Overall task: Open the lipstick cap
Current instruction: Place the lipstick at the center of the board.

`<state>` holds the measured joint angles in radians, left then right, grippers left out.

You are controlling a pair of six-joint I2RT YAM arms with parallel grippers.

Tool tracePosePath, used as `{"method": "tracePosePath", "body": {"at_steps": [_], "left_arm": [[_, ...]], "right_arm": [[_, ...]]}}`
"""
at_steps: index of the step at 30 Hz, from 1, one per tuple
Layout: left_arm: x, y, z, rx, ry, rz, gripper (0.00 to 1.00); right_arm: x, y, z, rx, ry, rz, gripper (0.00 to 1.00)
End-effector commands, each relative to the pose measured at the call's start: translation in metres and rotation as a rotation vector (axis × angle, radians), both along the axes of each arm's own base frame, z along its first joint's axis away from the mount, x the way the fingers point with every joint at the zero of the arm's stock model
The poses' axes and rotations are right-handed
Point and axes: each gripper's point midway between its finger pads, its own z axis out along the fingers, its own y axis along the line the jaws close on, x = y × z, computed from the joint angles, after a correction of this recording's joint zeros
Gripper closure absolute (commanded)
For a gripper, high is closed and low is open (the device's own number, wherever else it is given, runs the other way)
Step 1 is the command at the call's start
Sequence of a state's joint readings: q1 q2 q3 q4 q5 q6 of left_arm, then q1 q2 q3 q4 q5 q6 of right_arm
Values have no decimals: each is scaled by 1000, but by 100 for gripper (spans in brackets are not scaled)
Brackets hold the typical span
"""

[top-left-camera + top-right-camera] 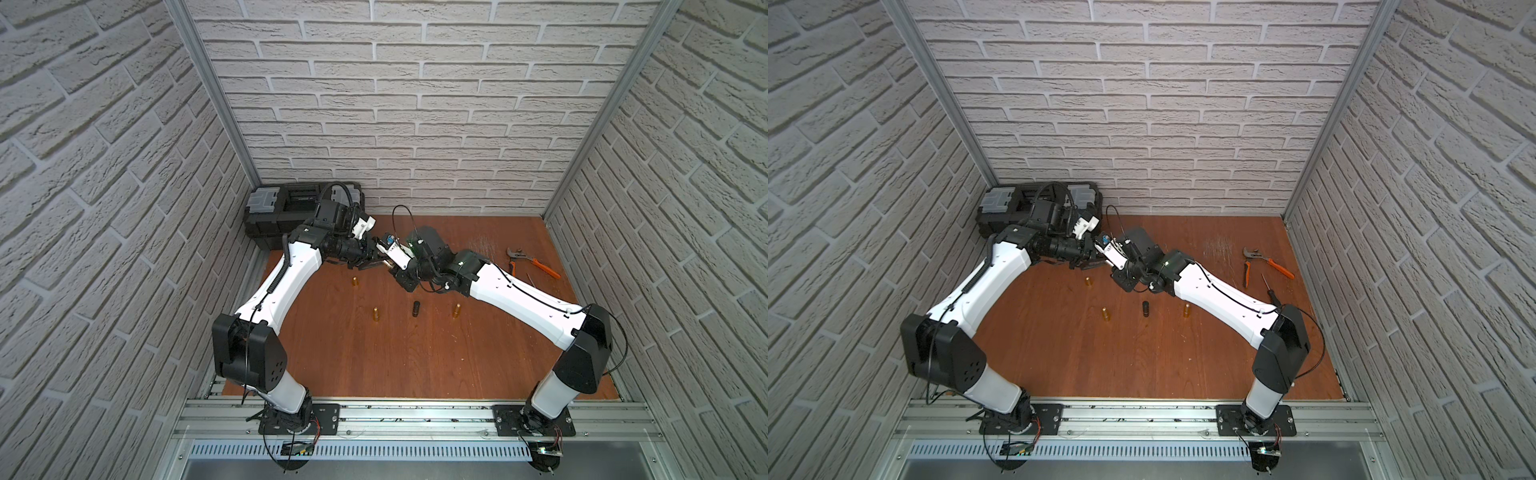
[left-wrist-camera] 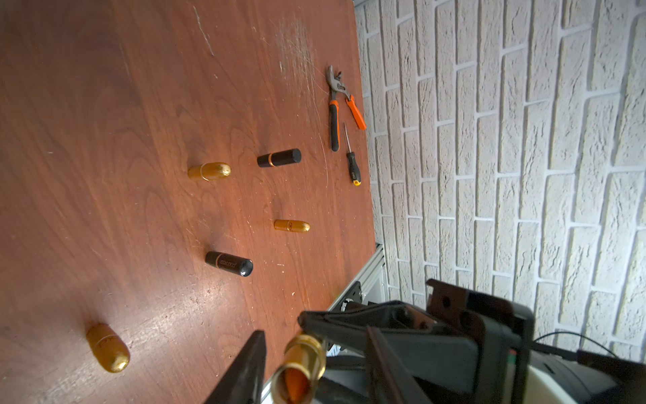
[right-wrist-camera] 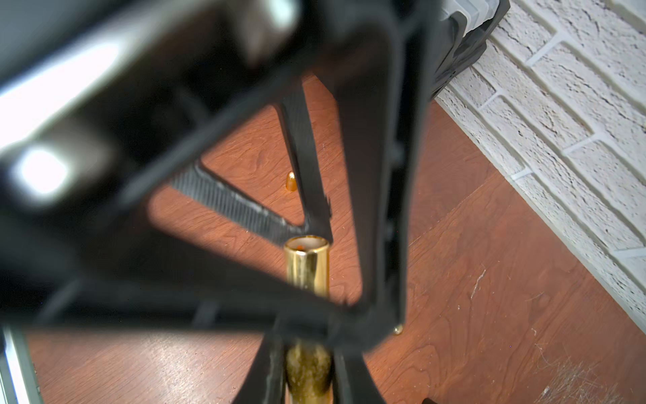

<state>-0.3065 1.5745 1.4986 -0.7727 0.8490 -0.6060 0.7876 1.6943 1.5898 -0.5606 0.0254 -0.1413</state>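
Note:
A gold lipstick is held in mid-air above the wooden table, with my right gripper shut on its base. Its free end points at the left arm. That end is open, with orange showing inside and no cap on it. I cannot pick out the cap anywhere. My left gripper is open around this end. One of its fingers stands on each side of the tube with a gap between. In both top views the two grippers meet over the table's back middle.
Several other lipsticks stand on the table: gold ones and a black one. A second black one shows in the left wrist view. A black toolbox fills the back left corner. Pliers and a screwdriver lie at the right.

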Motion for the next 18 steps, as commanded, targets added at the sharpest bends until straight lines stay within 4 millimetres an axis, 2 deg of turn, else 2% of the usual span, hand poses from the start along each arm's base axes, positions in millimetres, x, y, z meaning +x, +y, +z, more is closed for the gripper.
{"method": "tracePosePath", "body": {"at_steps": [1, 7, 13, 18], "left_arm": [[-9, -2, 6, -18, -5, -37, 60], [-14, -1, 7, -19, -9, -41, 60], [-15, 0, 4, -12, -3, -43, 76], [-11, 4, 2, -2, -2, -31, 84]], "right_arm": [[5, 10, 22, 55, -48, 3, 97], [10, 9, 18, 33, -52, -13, 97], [12, 12, 14, 21, -43, -11, 97], [12, 11, 14, 15, -45, -12, 97]]}}
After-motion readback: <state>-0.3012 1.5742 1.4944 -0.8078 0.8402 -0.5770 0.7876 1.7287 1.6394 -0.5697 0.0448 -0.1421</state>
